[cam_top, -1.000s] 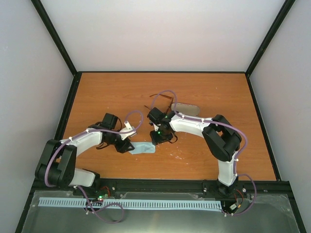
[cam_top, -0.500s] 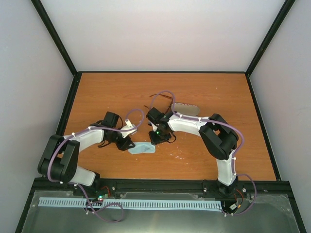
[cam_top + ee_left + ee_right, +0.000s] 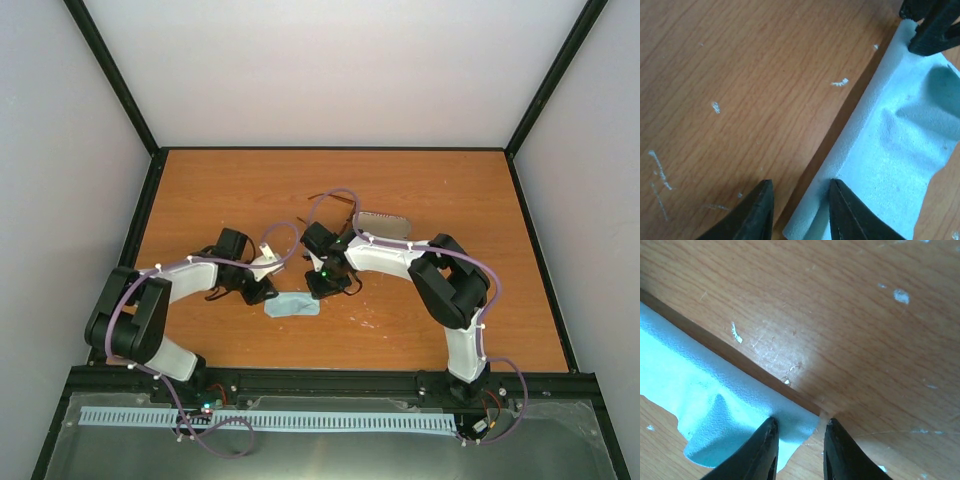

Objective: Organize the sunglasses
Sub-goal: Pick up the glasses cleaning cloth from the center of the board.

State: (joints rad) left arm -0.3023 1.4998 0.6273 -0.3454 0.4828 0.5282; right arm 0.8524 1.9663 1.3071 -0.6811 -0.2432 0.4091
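Note:
The sunglasses point(image 3: 321, 196) show only as thin dark reddish-brown parts behind the right arm's cable, left of the flag-patterned case point(image 3: 385, 224). The light blue cloth point(image 3: 293, 306) lies on the table between the two grippers. My left gripper point(image 3: 263, 292) is open at the cloth's left edge; in the left wrist view point(image 3: 800, 205) one finger rests on the cloth point(image 3: 900, 135) and the other stands over bare wood. My right gripper point(image 3: 329, 286) is open at the cloth's right corner point(image 3: 715, 405), with the corner between its fingertips in the right wrist view point(image 3: 799, 442).
The wooden table point(image 3: 200, 200) is bounded by a black frame and white walls. The right gripper's fingers point(image 3: 932, 30) show at the far end of the cloth in the left wrist view. The wood has small white scuffs.
The left arm has swung its elbow inward and its gripper has moved slightly right and back at the cloth's left edge. The right gripper has barely moved.

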